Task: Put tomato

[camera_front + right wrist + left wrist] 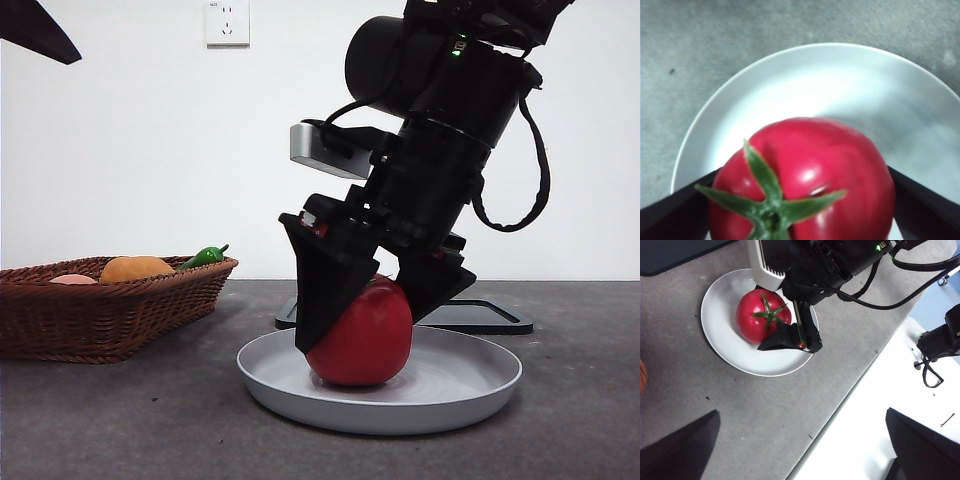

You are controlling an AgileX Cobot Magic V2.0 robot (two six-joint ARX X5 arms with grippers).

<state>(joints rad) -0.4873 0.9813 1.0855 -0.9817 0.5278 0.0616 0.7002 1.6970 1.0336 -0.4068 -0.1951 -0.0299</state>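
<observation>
The tomato [362,335] is being held on the white plate [470,385], its underside resting on the plate's floor, a little left of the plate's middle in the front view; the right gripper [385,300] is being kept around it from above, the two black jaws closing on opposite flanks of the fruit, as is being shown close up in the right wrist view, where the red skin [810,175] is filling the gap between the jaws and the green calyx [771,202] is pointing up at the camera. The left gripper [800,450] is being kept well apart, over bare table; its jaws are standing wide apart with nothing between them.

The tomato is being judged moderately heavy for its size, with a glossy skin that is likely to be slippery and flesh that can be bruised by hard pressure; a hold across the widest girth, below the calyx, is being judged the soundest, and that is where the jaws are being applied now; a gentle squeeze is being called for.

As for containers, the plate is holding the tomato alone; the wicker basket [110,315] at the left is holding an orange round fruit [136,267], a pale pink-orange fruit [74,279] barely showing over the rim, and a green pepper [205,256] lying at its right edge.
</observation>
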